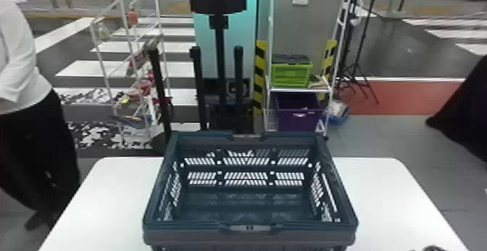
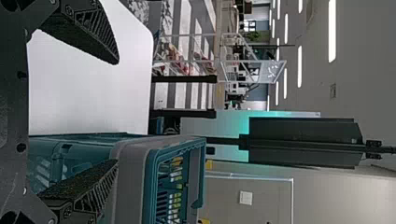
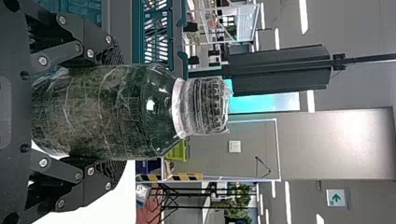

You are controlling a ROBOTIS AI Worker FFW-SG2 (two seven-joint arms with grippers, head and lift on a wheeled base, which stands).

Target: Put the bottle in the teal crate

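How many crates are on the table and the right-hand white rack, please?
3: the teal crate on the table, green crate on the rack, purple crate beneath it; more may be hidden.

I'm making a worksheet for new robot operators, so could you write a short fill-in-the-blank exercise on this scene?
1. The gripper holding the bottle is the robot's ____ one.
2. The left gripper holds nothing, its fingers standing ____.
3. The teal crate stands on a ____ table.
4. Beyond the table, the bin below the green box is ____.

Missing words: right; open; white; purple.
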